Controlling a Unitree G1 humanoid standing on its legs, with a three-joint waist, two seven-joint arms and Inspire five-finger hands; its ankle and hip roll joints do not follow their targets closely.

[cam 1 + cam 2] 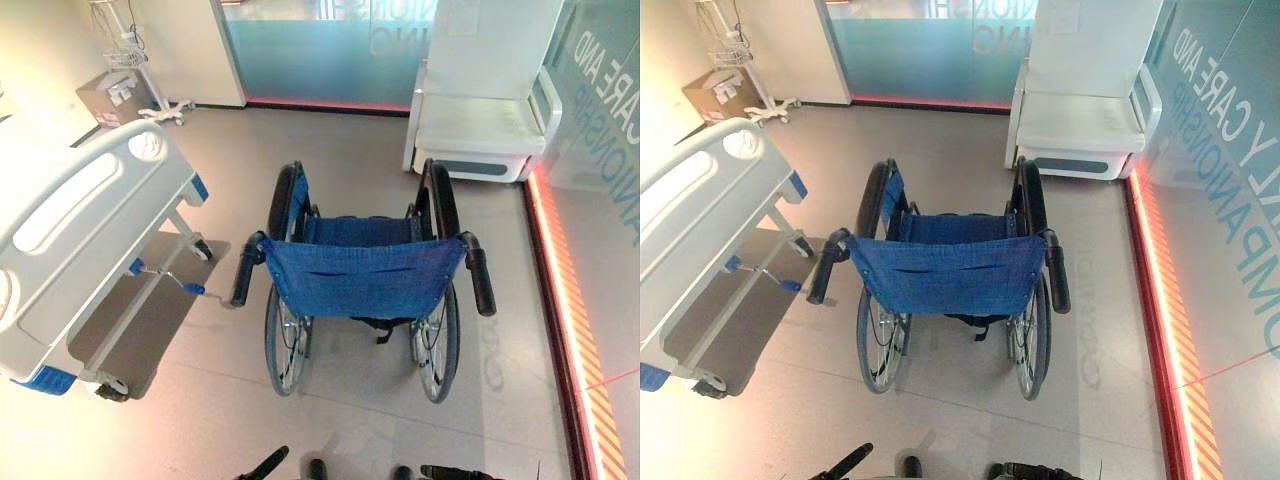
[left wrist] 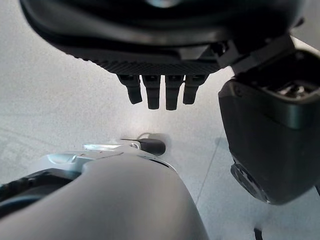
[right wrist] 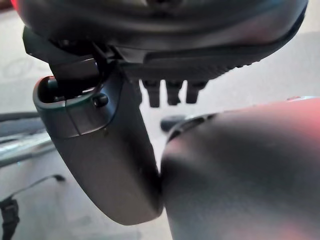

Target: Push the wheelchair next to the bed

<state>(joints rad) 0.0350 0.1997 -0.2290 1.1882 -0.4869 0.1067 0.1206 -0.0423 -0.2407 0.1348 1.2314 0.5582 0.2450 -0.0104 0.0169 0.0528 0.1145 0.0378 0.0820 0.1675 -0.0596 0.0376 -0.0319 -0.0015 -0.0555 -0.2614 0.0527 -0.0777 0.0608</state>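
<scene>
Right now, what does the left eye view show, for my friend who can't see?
A blue fabric-backed wheelchair with black handles stands on the grey floor, its back facing us. A white hospital bed is at its left, a white chair behind.

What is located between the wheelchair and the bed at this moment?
In the left eye view, grey floor separates the wheelchair from the bed. The bed's crank handle with blue grips reaches into that gap, nearly to the wheelchair's left push handle.
</scene>
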